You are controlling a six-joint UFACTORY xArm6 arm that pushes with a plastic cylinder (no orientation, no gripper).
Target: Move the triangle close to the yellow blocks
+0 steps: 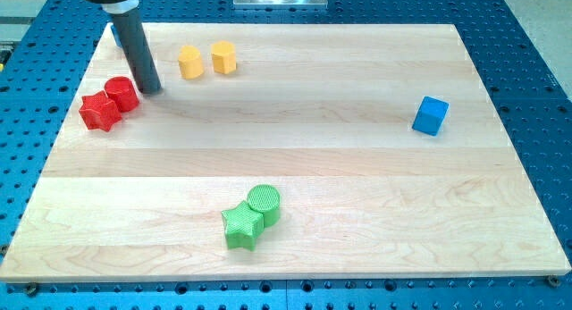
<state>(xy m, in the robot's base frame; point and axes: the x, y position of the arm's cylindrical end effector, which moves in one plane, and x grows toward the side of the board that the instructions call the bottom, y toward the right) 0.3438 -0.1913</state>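
Red cylinder (121, 93) and red star (99, 111) are seen just beside my tip (152, 88).
A blue block (116, 35), shape untold, is mostly hidden behind the jawless end effector (136, 46); nothing is pinched.

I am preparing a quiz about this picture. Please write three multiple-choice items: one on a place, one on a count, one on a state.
1. Where is the blue cube?
A. the view's right
B. the view's bottom left
C. between the yellow blocks

2. How many green blocks are there?
A. one
B. two
C. four

3. The green cylinder and green star are:
A. far apart
B. stacked
C. touching

Key: 1 A, it sits alone near the right edge. 2 B, only cylinder and star. 3 C, no gap shows between them.

My tip stands beside the red cylinder.
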